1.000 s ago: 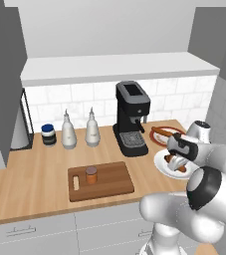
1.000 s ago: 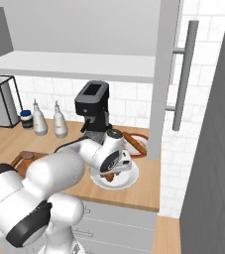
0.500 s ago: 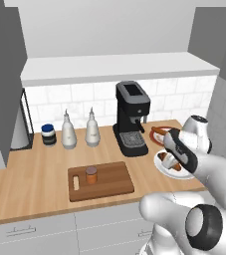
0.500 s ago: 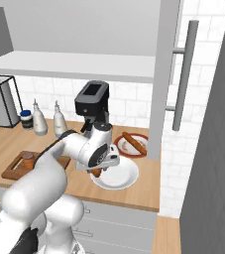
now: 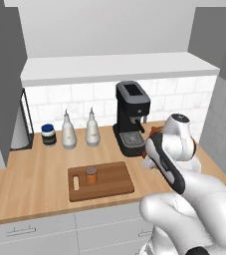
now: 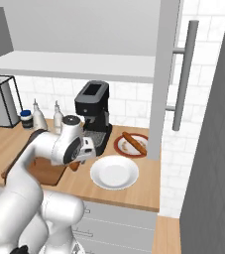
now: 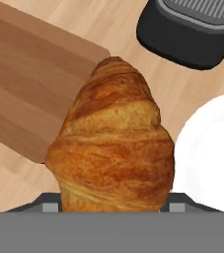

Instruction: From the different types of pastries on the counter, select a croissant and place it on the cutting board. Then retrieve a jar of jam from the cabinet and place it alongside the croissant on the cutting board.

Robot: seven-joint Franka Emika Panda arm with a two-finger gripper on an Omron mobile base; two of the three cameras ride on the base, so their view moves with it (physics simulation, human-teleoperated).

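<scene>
Gripper (image 6: 76, 163) pinches the croissant (image 7: 114, 146), carried in the air above the counter (image 5: 30, 187), between the cutting board's (image 7: 19, 94) corner and an empty white plate (image 6: 114, 172). Jam jar (image 5: 90, 175) stands on the board.

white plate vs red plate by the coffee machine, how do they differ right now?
The white plate is bare; the red plate carries the long stick pastry. The white plate looks wider and sits nearer the counter's front edge; the red plate sits farther back by the wall, beside the coffee machine. Both are round and lie flat on the counter.
</scene>
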